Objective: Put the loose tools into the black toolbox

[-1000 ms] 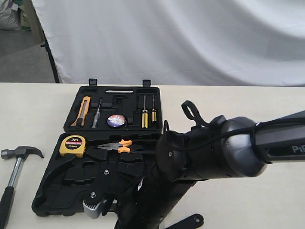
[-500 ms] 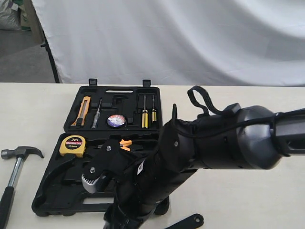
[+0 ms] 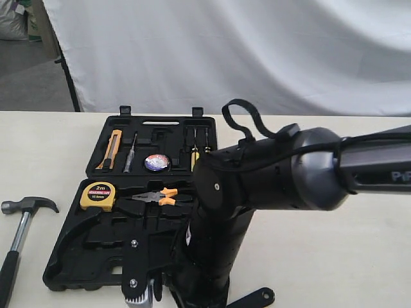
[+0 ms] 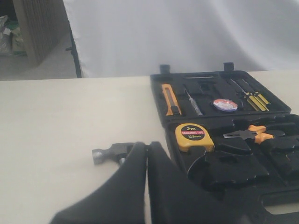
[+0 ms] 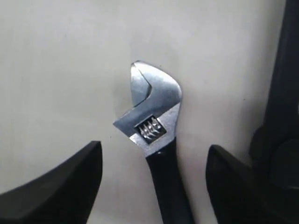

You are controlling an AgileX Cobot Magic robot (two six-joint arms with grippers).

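Straddling the wrench (image 5: 156, 100), the right end effector (image 5: 153, 150) is released. Its fingers (image 5: 60, 186) stand wide apart, one on each side of the black handle, touching neither the handle nor the silver head. Nothing is held.

Position: the wrench lies flat on the desk (image 3: 321, 256), just off the toolbox (image 3: 77, 253) at about 5 o'clock from its centre in the exterior view. Only the handle end shows there. The bottom edge of the view cuts off the head.

Axis: the visible handle end lies roughly on an 8-to-2 o'clock line in the exterior view. In the right wrist view the handle runs back towards the wrist and the head points away. The long axis therefore follows the gap between the fingers and crosses their closing line squarely.

Assessment: the wrench is directly below and centred, and the right arm is the nearer one. A straight descent and closure on the handle appears sufficient, with little or no turn of the wrist.

Other items: the hammer (image 3: 18, 234) lies on the desk at 9 o'clock from the toolbox, on the left arm's side. The left end effector (image 4: 147, 148) is clenched to a hairline slit and holds nothing. The tape roll (image 3: 157, 162) is already seated in the far half of the toolbox.
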